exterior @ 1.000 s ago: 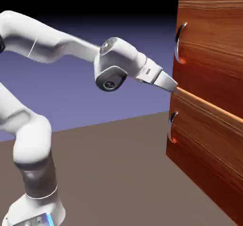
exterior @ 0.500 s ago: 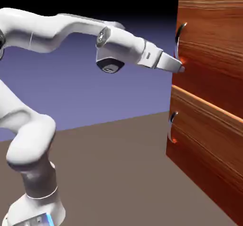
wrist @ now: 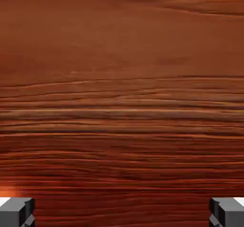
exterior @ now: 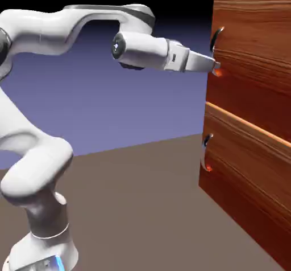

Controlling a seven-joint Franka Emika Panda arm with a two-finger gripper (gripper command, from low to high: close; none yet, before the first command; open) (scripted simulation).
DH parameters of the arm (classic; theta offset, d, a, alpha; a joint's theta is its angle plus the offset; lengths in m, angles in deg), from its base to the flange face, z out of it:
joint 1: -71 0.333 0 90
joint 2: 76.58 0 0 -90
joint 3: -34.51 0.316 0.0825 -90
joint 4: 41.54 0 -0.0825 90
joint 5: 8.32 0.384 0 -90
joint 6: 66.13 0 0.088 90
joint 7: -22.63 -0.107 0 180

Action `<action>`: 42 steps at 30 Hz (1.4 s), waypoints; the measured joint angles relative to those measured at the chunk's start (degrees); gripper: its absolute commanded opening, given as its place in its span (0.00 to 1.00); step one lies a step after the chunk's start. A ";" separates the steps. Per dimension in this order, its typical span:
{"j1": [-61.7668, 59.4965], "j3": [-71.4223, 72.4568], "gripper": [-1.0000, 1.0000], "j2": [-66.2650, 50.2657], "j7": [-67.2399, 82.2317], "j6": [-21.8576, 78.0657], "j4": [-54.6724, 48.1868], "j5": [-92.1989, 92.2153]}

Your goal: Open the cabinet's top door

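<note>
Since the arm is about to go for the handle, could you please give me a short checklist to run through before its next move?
1. Pincer open: ok; in the hand view its fingertips sit far apart at the bottom corners.
2. Pincer at the top door, not the lower panel: ok.
3. Top door's handle between the fingertips: not ok; the hand view shows only wood grain, no handle.
4. Pincer height against the handle: ok; the tip is near the handle's lower end.
5. Contact with the door: cannot tell; the tip looks right at the panel's surface.
6. Top door open: not ok; it lies flush with the cabinet.
</note>
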 measured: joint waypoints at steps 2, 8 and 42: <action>-1.67 1.74 0.50 0.19 3.94 -0.04 -1.32 4.98; -6.67 6.98 0.50 0.76 15.75 -0.14 -5.29 19.94; -10.03 12.29 0.00 -6.34 52.12 2.74 -14.33 54.50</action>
